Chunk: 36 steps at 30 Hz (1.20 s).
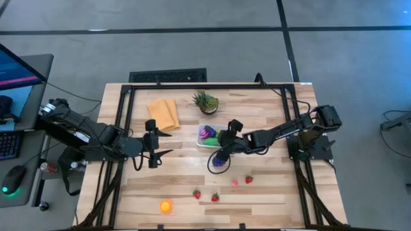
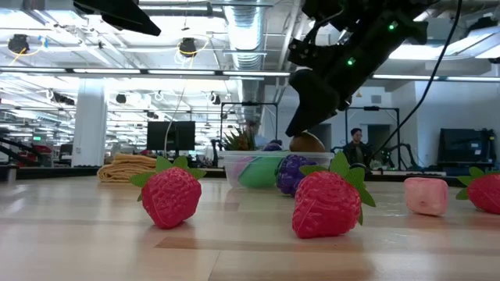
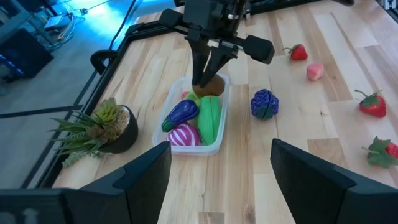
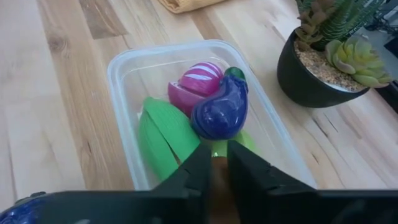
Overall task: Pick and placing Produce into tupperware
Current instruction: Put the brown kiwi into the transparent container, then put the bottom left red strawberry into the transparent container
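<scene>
looks like a robotics lab / open-plan r&d space. low view: exposed ceiling ducts (image 2: 242,35) and pipes w/ strip lights, white column (image 2: 88,121), rows of workstations w/ dark monitors (image 2: 173,134), a person (image 2: 356,146) seated far back. high view: smooth grey floor (image 1: 192,45), butcher-block tabletop (image 1: 270,192) in a black metal frame (image 1: 205,86), two arms bolted to it, plus a side desk w/ lit screen (image 1: 16,70), keyboard (image 1: 9,145) & mouse (image 1: 13,176).
</scene>
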### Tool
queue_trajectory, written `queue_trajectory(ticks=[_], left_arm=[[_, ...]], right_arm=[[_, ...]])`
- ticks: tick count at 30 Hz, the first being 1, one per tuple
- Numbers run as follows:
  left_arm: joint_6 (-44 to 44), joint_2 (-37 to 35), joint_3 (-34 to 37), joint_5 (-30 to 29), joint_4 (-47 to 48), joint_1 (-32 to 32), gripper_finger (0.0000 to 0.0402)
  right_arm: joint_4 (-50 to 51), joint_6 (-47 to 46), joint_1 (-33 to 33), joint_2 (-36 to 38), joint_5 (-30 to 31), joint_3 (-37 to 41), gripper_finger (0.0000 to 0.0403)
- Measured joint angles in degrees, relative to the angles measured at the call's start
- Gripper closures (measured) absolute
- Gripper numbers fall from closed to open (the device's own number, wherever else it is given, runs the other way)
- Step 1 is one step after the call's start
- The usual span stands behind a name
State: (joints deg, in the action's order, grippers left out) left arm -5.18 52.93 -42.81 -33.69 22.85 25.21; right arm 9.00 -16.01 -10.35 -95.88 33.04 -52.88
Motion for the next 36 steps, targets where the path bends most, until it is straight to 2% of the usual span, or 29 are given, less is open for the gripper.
queue_trajectory(ticks=[7,36], left_arm=[[-0.1,0.0,0.0,0.0,0.0,0.0,0.0136],[-0.9,0.02,-0.02,0.9,0.04,-0.02,0.0136]], right_arm=[[0.81,-0.67,0.0,0.0,-0.17,0.0,0.04],[3.16,-4.1,-0.07,0.0,-4.74,0.02,0.0403]])
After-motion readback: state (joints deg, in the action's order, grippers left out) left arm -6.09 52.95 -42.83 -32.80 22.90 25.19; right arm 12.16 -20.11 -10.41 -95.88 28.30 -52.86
